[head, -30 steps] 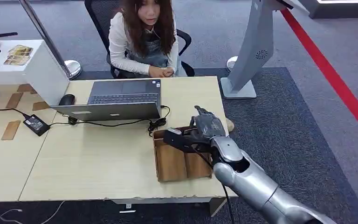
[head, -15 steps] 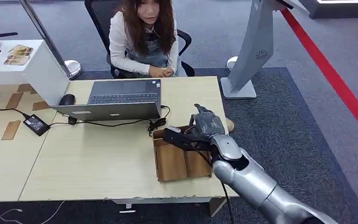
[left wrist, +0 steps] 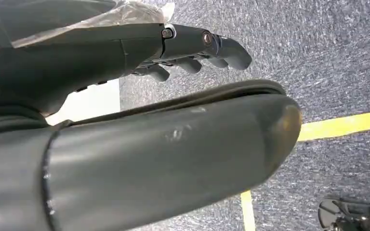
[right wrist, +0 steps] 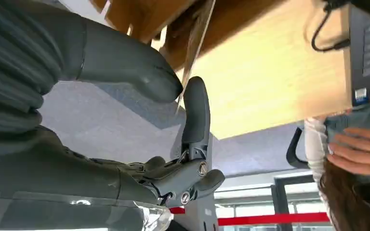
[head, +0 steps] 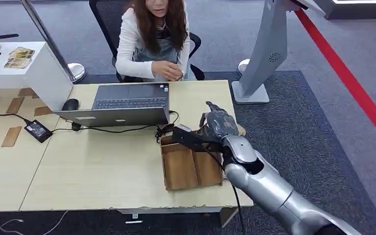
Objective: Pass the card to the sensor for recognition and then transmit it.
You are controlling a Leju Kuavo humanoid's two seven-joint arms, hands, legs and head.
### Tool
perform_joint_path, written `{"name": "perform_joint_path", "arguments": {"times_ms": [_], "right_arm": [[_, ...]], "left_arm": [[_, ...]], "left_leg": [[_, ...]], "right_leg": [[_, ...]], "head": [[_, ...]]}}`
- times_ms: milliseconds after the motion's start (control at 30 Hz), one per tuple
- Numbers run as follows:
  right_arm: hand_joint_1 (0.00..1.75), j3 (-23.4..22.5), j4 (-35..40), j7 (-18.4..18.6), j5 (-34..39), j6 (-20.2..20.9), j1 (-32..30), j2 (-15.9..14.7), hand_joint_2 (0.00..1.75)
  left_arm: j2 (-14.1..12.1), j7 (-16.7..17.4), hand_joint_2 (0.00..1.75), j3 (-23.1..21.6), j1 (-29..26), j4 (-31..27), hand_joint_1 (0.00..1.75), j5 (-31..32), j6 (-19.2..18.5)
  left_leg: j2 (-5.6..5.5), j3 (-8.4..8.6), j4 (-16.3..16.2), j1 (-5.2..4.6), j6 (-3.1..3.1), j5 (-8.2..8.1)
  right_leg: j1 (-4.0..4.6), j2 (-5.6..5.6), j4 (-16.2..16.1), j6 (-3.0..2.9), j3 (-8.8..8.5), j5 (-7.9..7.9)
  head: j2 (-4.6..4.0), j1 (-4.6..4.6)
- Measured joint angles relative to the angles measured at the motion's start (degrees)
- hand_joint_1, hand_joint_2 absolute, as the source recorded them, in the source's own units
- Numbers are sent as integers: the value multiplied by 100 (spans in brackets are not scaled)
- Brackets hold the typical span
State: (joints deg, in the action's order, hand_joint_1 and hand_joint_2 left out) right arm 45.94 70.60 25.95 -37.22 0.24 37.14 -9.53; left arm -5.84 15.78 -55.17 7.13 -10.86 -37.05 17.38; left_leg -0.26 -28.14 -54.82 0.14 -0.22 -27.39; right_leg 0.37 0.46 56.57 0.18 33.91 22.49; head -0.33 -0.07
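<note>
1. The right robot hand (head: 219, 126) hangs over the far end of the wooden tray (head: 190, 166), which sits on the counter (head: 103, 161) near its right edge.
2. In the right wrist view the card (right wrist: 196, 41), seen edge-on and thin, is pinched between the thick grey thumb (right wrist: 130, 62) and one dark finger (right wrist: 195, 113) of the right robot hand; the other fingers curl away from it.
3. The card reaches from the pinch toward the wooden tray, its far end just beside the tray's brown walls; whether it touches them cannot be told.
4. The left robot hand (left wrist: 192, 48) hangs over grey carpet (left wrist: 318, 62) with a yellow line (left wrist: 342, 126); its fingers are loosely bent and hold nothing.
5. Beyond the wooden tray, on the counter, stands an open laptop (head: 122, 104) with a black cable (head: 164, 129) coiled between it and the tray.
6. A black mouse (head: 70, 104) lies just left of the laptop.
7. A person (head: 152, 41) sits on an office chair behind the counter, opposite the laptop, hands together at the counter's far edge.
8. A grey kiosk stand (head: 267, 54) rises from the carpet beyond the counter's far right corner.
</note>
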Motion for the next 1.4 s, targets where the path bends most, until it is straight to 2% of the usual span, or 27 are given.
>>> {"name": "perform_joint_path", "arguments": {"times_ms": [400,633,800,1000,1100,1233,1400], "right_arm": [[140,-225,1172,389,799,52,285,-404,175],[140,-267,1672,446,1003,9,467,-584,175],[143,-269,1687,341,1184,-225,613,-570,175],[150,-269,1373,51,1340,-622,863,-400,175],[152,-269,985,-173,1423,-927,1000,-205,175],[164,-267,432,-411,1539,-1218,1136,53,175],[171,-275,-253,-662,1729,-1530,1255,332,175]], "left_arm": [[-2,-85,0,35,-11,0,0,-100,22],[-7,-136,0,42,-13,0,0,-96,22],[-7,-177,0,42,-11,0,0,-11,11],[-4,-201,0,39,-3,0,0,87,2],[0,-201,0,39,6,0,0,133,-4],[13,-177,0,31,8,0,0,171,-4],[24,-151,0,24,11,0,0,210,-6]], "left_leg": [[0,0,0,0,0,0],[0,0,0,0,0,0],[0,-6,0,0,0,0],[0,-10,0,1,0,0],[0,-9,0,1,0,0],[-1,-9,0,2,0,1],[-1,-5,0,1,0,1]], "right_leg": [[0,0,0,0,0,0],[0,0,0,0,-1,0],[0,0,0,0,-1,-1],[0,0,1,0,0,-1],[0,0,1,0,0,-1],[1,-1,2,0,0,0],[0,0,2,0,0,0]], "head": [[0,2],[0,0],[0,0],[0,0],[2,0],[2,0],[0,0]]}}
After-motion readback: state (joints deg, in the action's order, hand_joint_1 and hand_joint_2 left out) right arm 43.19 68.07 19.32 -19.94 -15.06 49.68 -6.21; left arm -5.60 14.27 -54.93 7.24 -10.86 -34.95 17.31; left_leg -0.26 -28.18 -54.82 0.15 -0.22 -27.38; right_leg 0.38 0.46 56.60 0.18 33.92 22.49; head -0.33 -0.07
